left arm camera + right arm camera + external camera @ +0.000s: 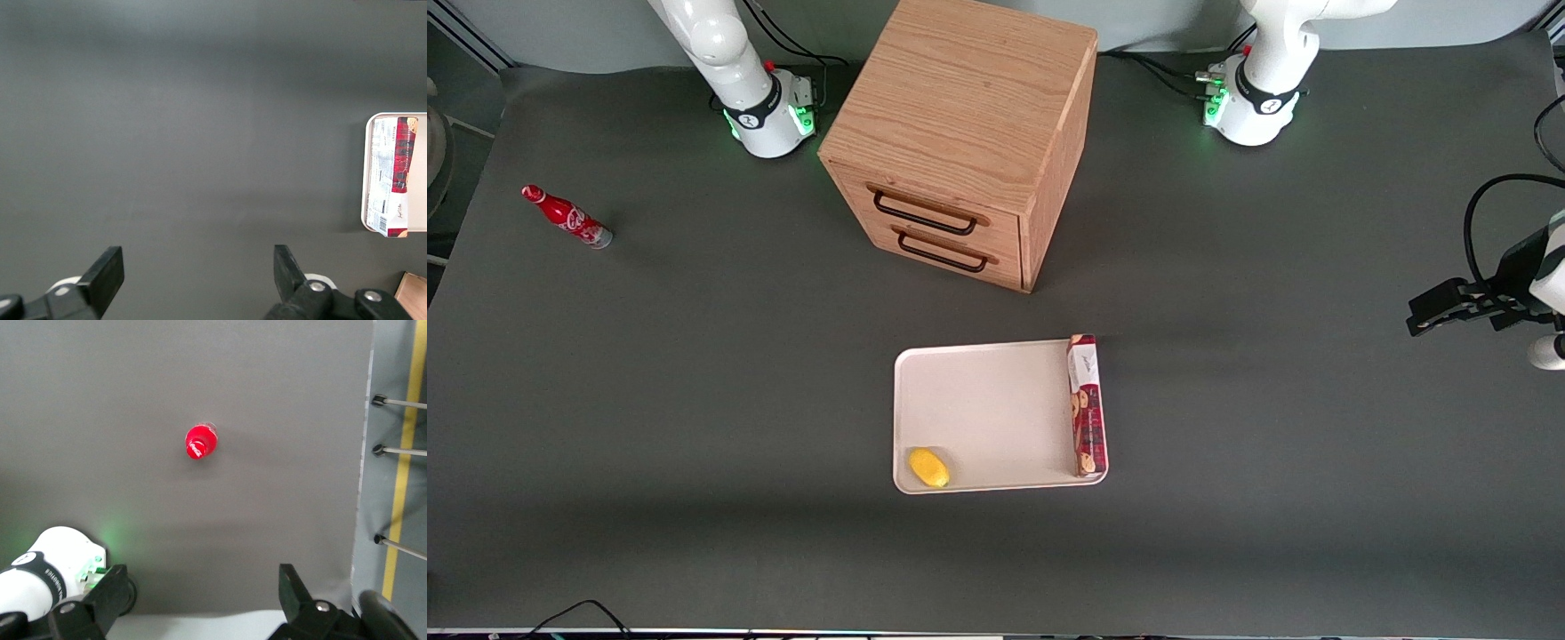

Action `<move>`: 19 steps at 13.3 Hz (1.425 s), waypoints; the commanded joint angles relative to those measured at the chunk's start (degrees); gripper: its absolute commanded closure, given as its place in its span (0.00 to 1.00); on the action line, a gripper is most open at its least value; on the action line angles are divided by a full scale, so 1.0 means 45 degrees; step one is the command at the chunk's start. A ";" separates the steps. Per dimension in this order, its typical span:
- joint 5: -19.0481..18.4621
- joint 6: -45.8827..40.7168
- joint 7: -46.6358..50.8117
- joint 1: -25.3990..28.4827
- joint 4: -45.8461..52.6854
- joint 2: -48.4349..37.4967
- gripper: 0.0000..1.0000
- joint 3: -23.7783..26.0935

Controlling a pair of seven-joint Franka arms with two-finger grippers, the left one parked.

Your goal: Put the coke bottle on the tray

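The coke bottle (567, 216), small, red, with white lettering and a silvery base, stands upright on the grey table toward the working arm's end. The right wrist view looks down on its red cap (200, 444). My right gripper (202, 581) is high above the table near the bottle, open and empty, with both fingers well apart; it is out of the front view. The off-white tray (987, 409) lies in the middle of the table, nearer the front camera than the cabinet, and its rim also shows in the left wrist view (365, 173).
A long red cookie box (1086, 404) and a yellow lemon (928, 467) lie on the tray. A wooden drawer cabinet (960, 133) stands mid-table. The table edge (363, 453) runs close to the bottle. The working arm's base (47, 567) is nearby.
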 commanded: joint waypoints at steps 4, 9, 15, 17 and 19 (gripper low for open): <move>0.0997 0.3662 0.0247 -0.0618 -0.3499 -0.0373 0.00 0.0025; 0.1564 0.6184 0.0071 -0.0618 -0.4714 0.0816 0.00 0.0044; 0.2423 0.7553 -0.0202 -0.0580 -0.4773 0.2242 0.00 0.0181; 0.2464 0.7964 -0.0222 -0.0579 -0.4909 0.2615 0.00 0.0201; 0.2484 0.8082 -0.0358 -0.0599 -0.5046 0.2655 0.00 0.0181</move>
